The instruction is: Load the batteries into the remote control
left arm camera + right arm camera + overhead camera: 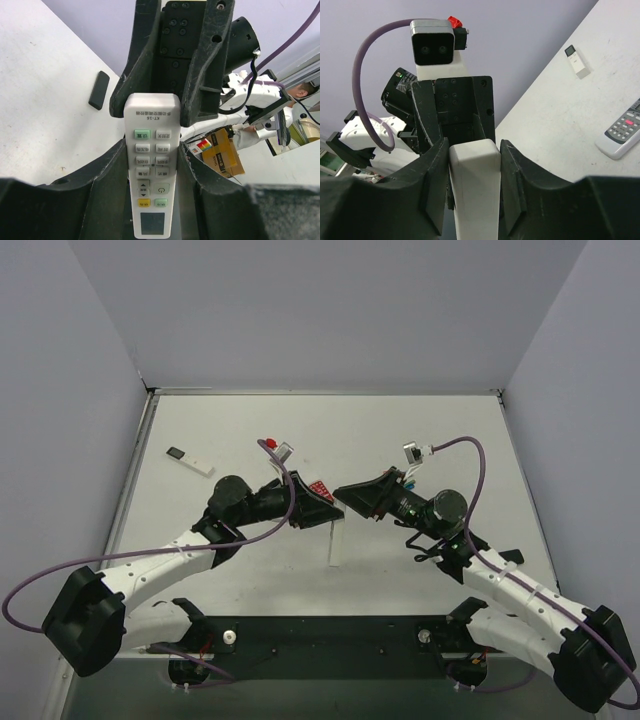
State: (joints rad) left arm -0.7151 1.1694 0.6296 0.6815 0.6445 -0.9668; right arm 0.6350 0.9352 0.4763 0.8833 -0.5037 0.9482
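Note:
The long white remote control (152, 170) is held off the table between both grippers. My left gripper (152, 148) is shut on its sides, the buttons and small grey screen facing its camera. My right gripper (474, 146) is shut on the same remote (475, 195), and its plain white back faces that camera. In the top view the grippers, left (318, 508) and right (348, 496), meet at the table's middle, and the remote (333, 540) reaches toward the near edge. A small red patch (320, 487) shows behind the left gripper; I cannot tell if it is batteries.
A slim white stick with a black end (190, 458) lies at the back left; it also shows in the right wrist view (577, 61). A shorter grey-faced remote (622, 132) lies on the table. A dark flat piece (99, 90) lies on the table in the left wrist view.

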